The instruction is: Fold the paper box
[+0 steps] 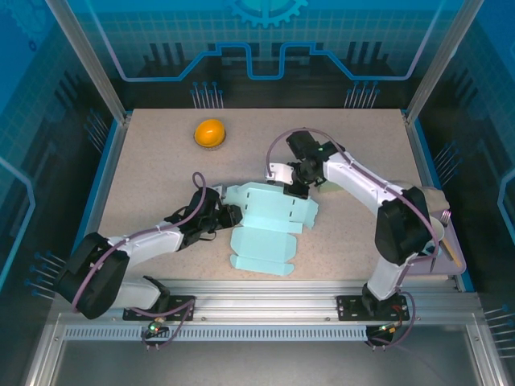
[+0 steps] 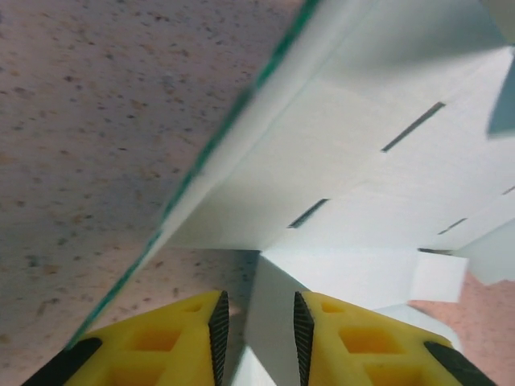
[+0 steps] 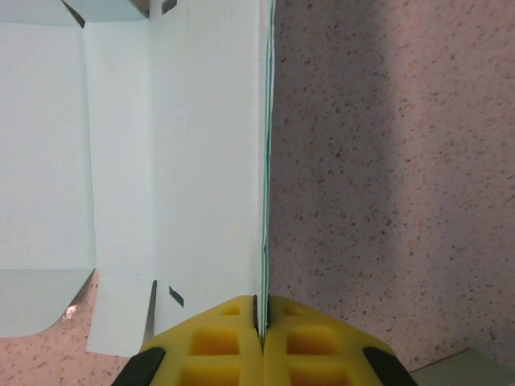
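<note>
Top view: the box (image 1: 261, 237) lies mid-table (image 1: 161, 169), largely a flat blank, with its left and far panels only partly lifted. The left gripper (image 1: 229, 215) is at its left edge, the right gripper (image 1: 298, 190) at its far edge.

Left wrist: the jaws stand apart astride a flap (image 2: 269, 305). A gap shows on one side, and no clamp is evident.

Right wrist: the jaws are closed on the box's edge.

Assessment: early stage. No wall is erected or locked, and most of the folding is left.
</note>
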`<action>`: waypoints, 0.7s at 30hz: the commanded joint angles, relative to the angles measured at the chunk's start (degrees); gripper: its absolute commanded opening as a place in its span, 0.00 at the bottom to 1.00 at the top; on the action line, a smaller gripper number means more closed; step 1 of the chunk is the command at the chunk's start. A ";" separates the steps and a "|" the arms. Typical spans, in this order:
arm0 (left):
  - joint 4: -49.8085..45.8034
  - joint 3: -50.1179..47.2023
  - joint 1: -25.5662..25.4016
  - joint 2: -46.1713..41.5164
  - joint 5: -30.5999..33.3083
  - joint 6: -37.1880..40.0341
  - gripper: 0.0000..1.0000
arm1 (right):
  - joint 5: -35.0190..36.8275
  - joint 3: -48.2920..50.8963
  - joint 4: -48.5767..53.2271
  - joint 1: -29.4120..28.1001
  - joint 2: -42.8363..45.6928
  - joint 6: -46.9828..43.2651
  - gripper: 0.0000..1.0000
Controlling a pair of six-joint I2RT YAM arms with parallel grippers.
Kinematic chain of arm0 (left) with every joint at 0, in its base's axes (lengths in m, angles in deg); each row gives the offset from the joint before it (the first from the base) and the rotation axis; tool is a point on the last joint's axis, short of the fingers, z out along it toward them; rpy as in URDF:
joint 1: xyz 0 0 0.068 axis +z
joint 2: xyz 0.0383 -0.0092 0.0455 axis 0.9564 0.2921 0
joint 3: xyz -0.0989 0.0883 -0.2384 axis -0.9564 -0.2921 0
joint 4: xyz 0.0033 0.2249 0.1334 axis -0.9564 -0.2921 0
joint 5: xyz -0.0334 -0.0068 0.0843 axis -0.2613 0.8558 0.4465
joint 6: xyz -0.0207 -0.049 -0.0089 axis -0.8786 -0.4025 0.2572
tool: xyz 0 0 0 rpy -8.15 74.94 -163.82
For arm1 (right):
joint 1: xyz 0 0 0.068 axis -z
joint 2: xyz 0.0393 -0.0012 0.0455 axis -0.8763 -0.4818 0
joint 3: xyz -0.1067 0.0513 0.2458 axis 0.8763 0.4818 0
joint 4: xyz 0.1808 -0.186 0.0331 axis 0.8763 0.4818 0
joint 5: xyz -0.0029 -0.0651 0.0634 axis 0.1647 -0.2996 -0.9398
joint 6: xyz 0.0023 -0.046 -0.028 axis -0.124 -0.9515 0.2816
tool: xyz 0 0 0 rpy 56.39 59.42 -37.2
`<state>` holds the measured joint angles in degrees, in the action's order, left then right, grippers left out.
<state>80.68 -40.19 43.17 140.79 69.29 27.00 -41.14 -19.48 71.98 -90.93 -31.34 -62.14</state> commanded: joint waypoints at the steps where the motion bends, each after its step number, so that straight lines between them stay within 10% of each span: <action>1: 2.04 1.59 -0.46 -0.03 -2.70 -4.14 0.32 | -1.26 4.17 -7.65 -2.30 4.27 0.21 0.00; 21: -28.15 1.10 3.47 -29.51 19.52 4.51 0.38 | 17.75 33.72 -46.62 -8.99 21.72 -18.25 0.00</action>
<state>57.32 -36.01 46.28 109.78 84.39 30.73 -26.54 10.44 36.62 -98.84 -11.30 -75.71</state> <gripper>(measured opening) 0.383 0.044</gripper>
